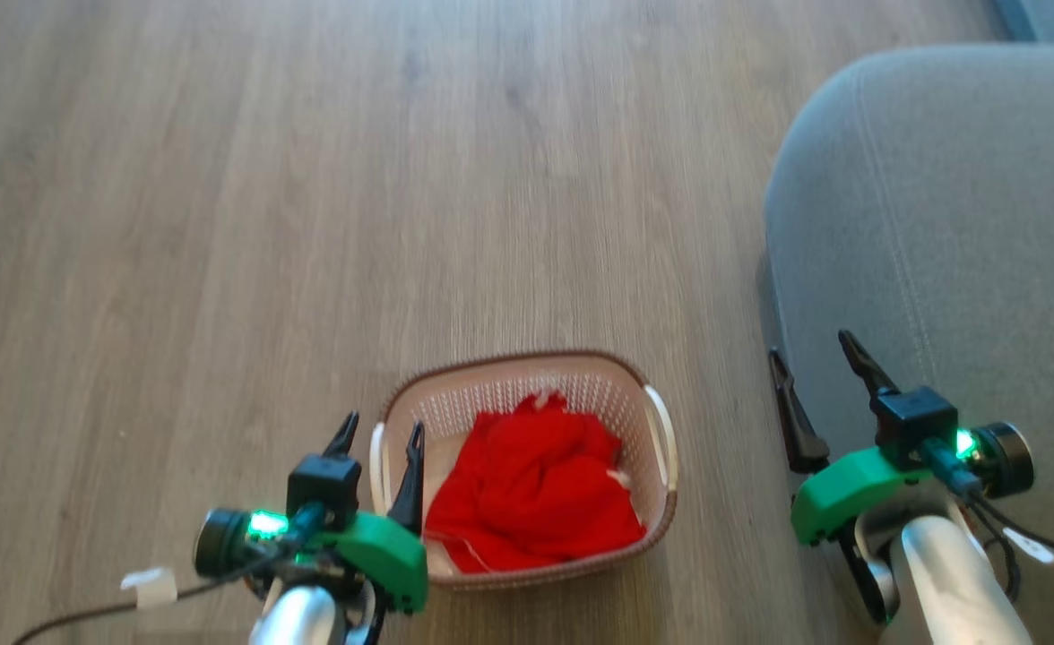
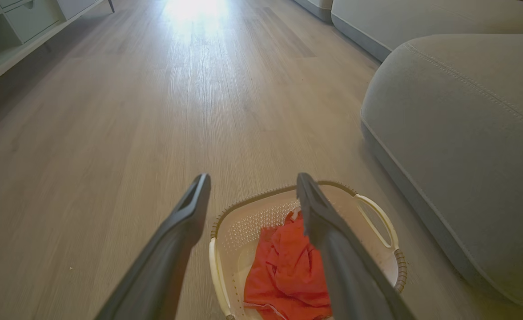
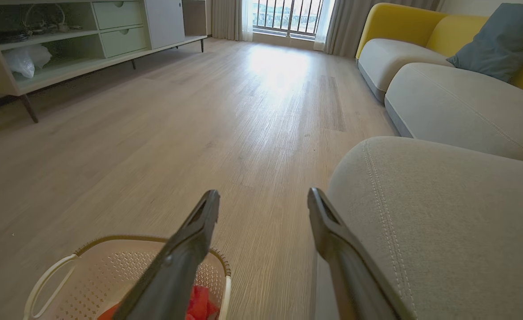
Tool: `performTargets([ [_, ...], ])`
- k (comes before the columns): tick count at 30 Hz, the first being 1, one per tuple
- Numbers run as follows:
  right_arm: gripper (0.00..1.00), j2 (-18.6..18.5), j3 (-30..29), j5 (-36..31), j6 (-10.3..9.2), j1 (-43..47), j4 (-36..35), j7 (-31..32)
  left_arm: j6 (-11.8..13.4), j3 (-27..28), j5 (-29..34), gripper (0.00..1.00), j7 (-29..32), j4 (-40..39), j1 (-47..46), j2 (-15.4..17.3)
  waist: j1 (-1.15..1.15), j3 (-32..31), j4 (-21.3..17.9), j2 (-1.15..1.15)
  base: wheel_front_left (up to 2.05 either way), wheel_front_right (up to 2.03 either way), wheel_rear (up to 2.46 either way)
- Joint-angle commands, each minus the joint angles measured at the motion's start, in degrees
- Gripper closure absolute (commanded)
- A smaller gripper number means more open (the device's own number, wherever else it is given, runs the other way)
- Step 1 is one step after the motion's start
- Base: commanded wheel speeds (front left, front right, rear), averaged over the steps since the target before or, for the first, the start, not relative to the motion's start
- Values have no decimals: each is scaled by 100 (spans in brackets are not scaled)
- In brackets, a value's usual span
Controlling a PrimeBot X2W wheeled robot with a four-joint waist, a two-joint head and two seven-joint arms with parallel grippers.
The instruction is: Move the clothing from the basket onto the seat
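Observation:
The cream perforated basket (image 1: 643,502) with a brown rim stands on the wood floor, holding crumpled bright red clothing (image 1: 531,488). My left gripper (image 1: 382,428) hangs open over the basket's left edge, nothing between its fingers. In the left wrist view the basket (image 2: 239,231) and clothing (image 2: 288,271) lie just below the open left gripper (image 2: 250,186). The grey seat (image 1: 966,224) fills the right side; my right gripper (image 1: 812,348) is open at its near left edge. The right wrist view shows the open right gripper (image 3: 263,198), the seat (image 3: 444,213) at right and the basket (image 3: 92,280) at lower left.
Wood floor (image 1: 312,179) stretches ahead and to the left. A low cabinet with shelves and drawers (image 3: 79,40) lines the far left wall. A yellow-backed sofa (image 3: 444,89) with a grey-blue pillow (image 3: 501,40) stands beyond the seat.

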Motion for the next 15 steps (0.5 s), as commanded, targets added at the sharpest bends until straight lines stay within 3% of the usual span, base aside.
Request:
performTargets([
  [1,0,17,91,4,-1,-282,-149,-77,-5,151,72,0,-79,-93,-396,51,0,374,-134,0,0,0,0],
  [15,0,17,-164,-235,-1,-618,-426,-77,-372,-634,104,0,-79,1573,-1900,51,0,2363,-449,0,0,0,0],
])
